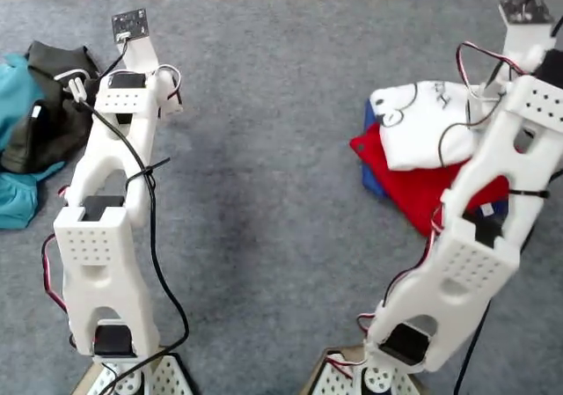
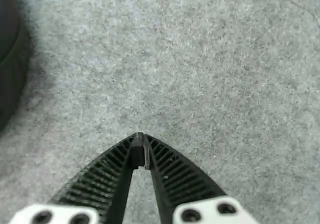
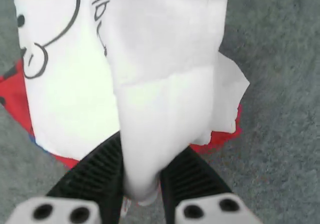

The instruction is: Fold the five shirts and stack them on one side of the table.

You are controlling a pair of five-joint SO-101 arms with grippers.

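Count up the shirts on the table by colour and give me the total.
white shirt: 1
red shirt: 1
blue shirt: 1
teal shirt: 1
dark shirt: 1
Total: 5

Nothing legible anywhere. On the white shirt, only a black line drawing and, beside it, a few handwriting-like strokes, too loose to make out as letters. On the small dark board at the left arm's wrist, pale specks, too small to read.
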